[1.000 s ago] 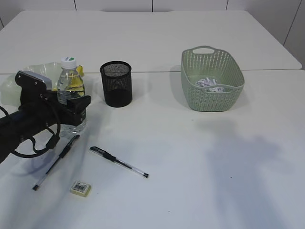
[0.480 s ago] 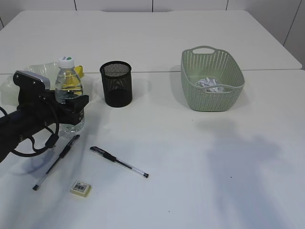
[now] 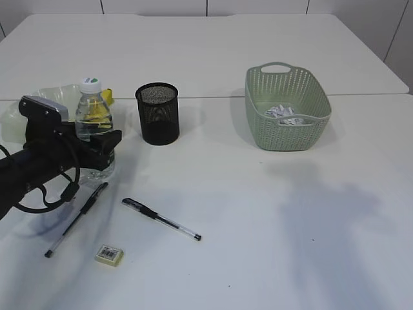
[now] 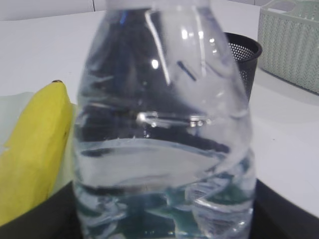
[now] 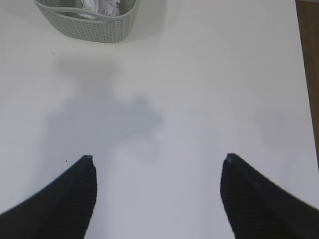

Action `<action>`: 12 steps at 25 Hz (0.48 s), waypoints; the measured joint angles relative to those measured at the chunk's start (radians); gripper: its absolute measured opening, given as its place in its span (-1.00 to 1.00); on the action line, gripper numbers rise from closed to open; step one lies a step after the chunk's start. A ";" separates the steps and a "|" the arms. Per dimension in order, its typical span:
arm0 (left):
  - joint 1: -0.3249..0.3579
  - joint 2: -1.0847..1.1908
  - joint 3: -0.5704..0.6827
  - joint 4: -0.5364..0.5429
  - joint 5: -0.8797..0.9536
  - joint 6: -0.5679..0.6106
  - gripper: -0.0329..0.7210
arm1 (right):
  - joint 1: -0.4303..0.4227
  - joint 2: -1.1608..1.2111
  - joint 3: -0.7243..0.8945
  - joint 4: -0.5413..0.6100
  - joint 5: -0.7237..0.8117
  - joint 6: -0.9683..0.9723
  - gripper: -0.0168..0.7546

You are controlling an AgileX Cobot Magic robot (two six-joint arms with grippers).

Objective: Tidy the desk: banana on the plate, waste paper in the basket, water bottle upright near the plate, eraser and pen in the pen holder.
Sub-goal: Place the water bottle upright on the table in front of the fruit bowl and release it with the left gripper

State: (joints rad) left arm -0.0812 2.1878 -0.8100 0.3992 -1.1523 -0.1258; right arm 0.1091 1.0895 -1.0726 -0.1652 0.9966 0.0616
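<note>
Your left gripper (image 3: 103,147) is clamped around the lower body of the water bottle (image 3: 94,123), which stands upright on the table (image 3: 258,213) just in front of the plate (image 3: 19,113); in the left wrist view the bottle (image 4: 164,124) fills nearly the whole frame, with the banana (image 4: 35,149) lying on the plate just beside it. The black mesh pen holder (image 3: 157,113) stands near the bottle's right, apart from it. Nearer you lie two pens, one (image 3: 76,219) slanting just below your arm and the other (image 3: 161,219) beside it, with the eraser (image 3: 109,254) in front of them. Crumpled paper (image 3: 282,113) sits inside the green basket (image 3: 287,139), well apart on the right. Your right gripper (image 5: 158,164) hangs spread wide over bare table, holding nothing, with the basket (image 5: 89,22) ahead of it.
</note>
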 joint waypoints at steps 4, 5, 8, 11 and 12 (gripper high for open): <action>0.000 0.000 0.000 0.008 0.002 0.000 0.39 | 0.000 0.000 0.000 0.000 0.000 0.000 0.53; 0.000 0.000 0.000 0.010 0.006 0.000 0.39 | 0.000 0.000 0.000 0.000 0.000 0.000 0.53; 0.000 0.000 0.001 0.010 0.009 0.000 0.42 | 0.000 0.000 0.000 0.000 -0.002 0.000 0.53; 0.000 0.000 0.002 0.010 0.009 0.000 0.49 | 0.000 0.000 0.000 0.000 -0.002 0.000 0.53; 0.000 0.000 0.002 0.010 0.009 0.000 0.51 | 0.000 0.000 0.000 0.000 -0.002 0.000 0.53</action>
State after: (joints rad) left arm -0.0812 2.1878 -0.8077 0.4092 -1.1430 -0.1258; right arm 0.1091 1.0895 -1.0726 -0.1652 0.9945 0.0616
